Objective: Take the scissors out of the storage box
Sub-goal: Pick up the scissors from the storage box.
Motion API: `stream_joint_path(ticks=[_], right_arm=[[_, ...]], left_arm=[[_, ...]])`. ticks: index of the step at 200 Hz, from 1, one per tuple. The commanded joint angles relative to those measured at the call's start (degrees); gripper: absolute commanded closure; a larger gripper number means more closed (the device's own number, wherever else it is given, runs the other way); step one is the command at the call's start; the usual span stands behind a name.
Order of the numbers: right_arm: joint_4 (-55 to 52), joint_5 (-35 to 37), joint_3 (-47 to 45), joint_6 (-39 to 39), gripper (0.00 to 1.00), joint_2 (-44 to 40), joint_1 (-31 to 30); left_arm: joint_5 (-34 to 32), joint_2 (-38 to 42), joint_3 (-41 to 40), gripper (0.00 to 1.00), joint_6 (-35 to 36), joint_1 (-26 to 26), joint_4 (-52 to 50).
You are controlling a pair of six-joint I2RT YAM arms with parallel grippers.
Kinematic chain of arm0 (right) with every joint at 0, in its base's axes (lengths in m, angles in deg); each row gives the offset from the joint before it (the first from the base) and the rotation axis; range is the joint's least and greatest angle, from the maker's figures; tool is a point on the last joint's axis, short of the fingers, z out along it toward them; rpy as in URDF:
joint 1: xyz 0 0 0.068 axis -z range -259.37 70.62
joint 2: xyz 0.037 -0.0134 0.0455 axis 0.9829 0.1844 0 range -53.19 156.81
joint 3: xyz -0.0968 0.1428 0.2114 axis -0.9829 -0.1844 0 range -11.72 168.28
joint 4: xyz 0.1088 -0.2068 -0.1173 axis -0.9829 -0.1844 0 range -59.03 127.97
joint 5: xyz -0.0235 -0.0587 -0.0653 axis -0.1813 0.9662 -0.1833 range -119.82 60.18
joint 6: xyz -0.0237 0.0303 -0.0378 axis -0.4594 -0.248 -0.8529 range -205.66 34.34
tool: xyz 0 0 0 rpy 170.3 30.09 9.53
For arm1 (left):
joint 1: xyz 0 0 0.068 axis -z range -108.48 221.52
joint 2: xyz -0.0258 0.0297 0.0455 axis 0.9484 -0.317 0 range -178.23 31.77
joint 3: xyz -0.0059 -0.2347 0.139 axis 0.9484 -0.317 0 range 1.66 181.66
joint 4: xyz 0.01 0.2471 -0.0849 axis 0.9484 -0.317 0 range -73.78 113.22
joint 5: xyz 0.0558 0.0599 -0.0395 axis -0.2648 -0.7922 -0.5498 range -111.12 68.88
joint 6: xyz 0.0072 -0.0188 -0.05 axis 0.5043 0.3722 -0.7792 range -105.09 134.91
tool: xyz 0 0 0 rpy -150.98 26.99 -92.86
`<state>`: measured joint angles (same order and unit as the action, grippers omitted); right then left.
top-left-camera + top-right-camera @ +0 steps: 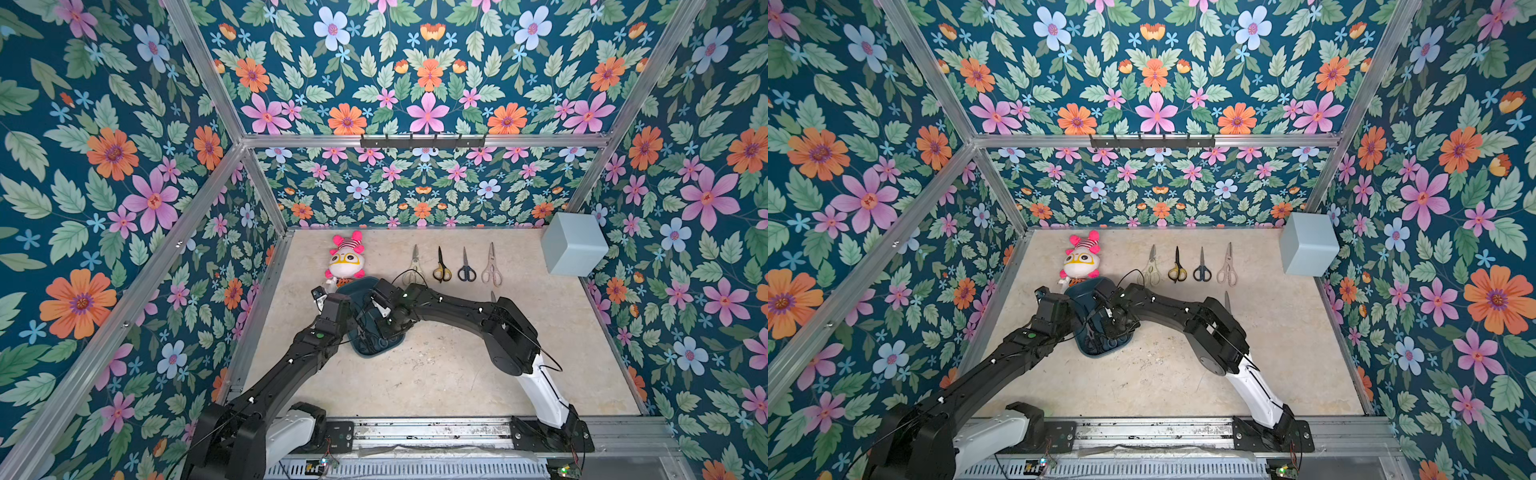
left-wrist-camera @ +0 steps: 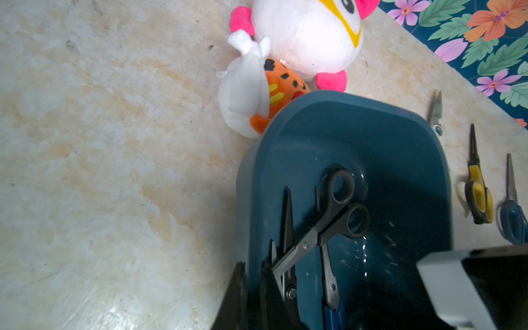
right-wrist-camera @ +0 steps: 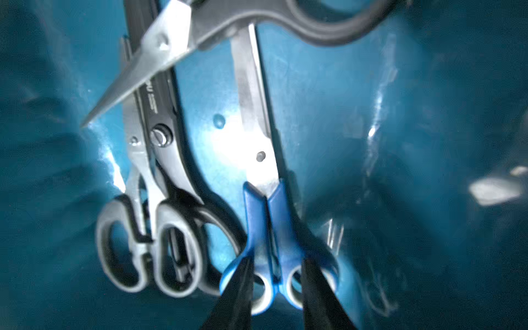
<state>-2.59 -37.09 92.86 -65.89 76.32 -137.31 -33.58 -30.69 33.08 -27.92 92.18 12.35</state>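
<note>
Grip: R gripper [image 3: 277, 261] narrow astride blue scissors [image 3: 257, 208] handles, hold unsure; squeeze, lift straight; L gripper [image 2: 253, 274] pinning storage box [image 2: 357, 128] rim.

Arms bent inward, left end effector [image 2: 253, 274] clamped shut, right end effector [image 3: 277, 257] pointing down, fingers [image 3: 234, 291] apart

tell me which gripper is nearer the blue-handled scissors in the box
Right: the right gripper straddles the handles of the blue-handled scissors inside the storage box; the left gripper pinches that box's wall.
</note>
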Motion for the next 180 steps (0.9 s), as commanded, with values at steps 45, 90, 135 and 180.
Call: stream_joint_path(ticks=[45,90,135,180], right_arm=[[-4.84,6.32,6.58,-2.10,0.73,5.77,0.03],[-5.70,11.47,17.42,-2.44,0.73,10.19,0.19],[-5.45,11.14,15.83,-3.10,0.72,6.75,0.28],[-8.15,6.59,14.11,-2.51,0.67,3.47,0.12]], left_arm=[[0.39,-0.47,0.02,1.00,-0.24,0.01,3.32],[1.57,-0.51,-0.65,1.00,-0.84,-0.01,2.96],[-0.10,-0.23,-1.10,1.00,-1.51,-0.01,2.22],[-1.72,-1.51,-1.20,1.00,-3.39,0.00,1.56]])
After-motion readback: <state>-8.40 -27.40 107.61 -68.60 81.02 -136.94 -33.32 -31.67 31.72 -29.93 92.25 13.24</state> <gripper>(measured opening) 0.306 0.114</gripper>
